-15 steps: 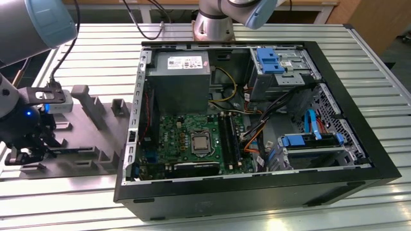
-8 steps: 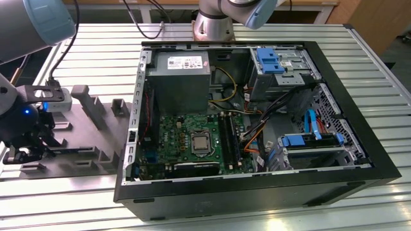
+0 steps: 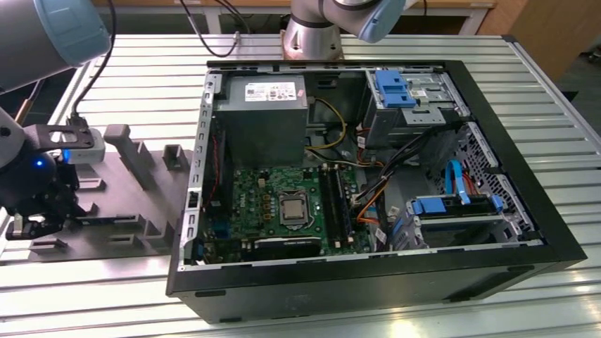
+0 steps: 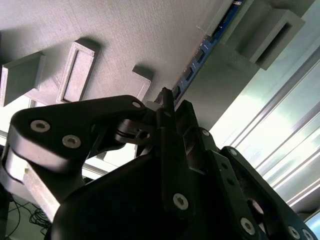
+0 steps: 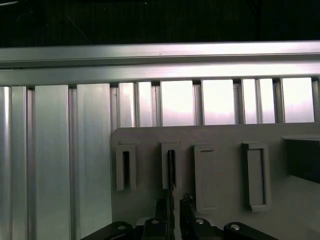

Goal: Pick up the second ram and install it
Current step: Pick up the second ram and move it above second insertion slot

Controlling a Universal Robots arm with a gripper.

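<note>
The claw [image 4: 175,102] has its two fingers part open, on either side of the near end of the second ram [image 4: 200,57], as the second wrist view shows. The near end itself is partly masked by the claw's own black linkage. From there the stick runs away on edge, with its far end cut off at the frame border.

In the first wrist view the claw [image 5: 176,202] is cut off at the frame edge. The second ram [image 5: 171,170] appears edge-on as a thin dark line standing in a slotted block of the grey tray [image 5: 225,145].

In the exterior view the claw [image 3: 28,227] hangs low over the tray [image 3: 141,211] at the exterior view's left. The stick can be made out there.

The tray lies on the slatted metal surface [image 3: 141,77]. Beside it, to the exterior view's right, stands the open computer case [image 3: 526,232]. Inside are the motherboard [image 3: 253,204] and a square silver processor [image 3: 294,209].
</note>
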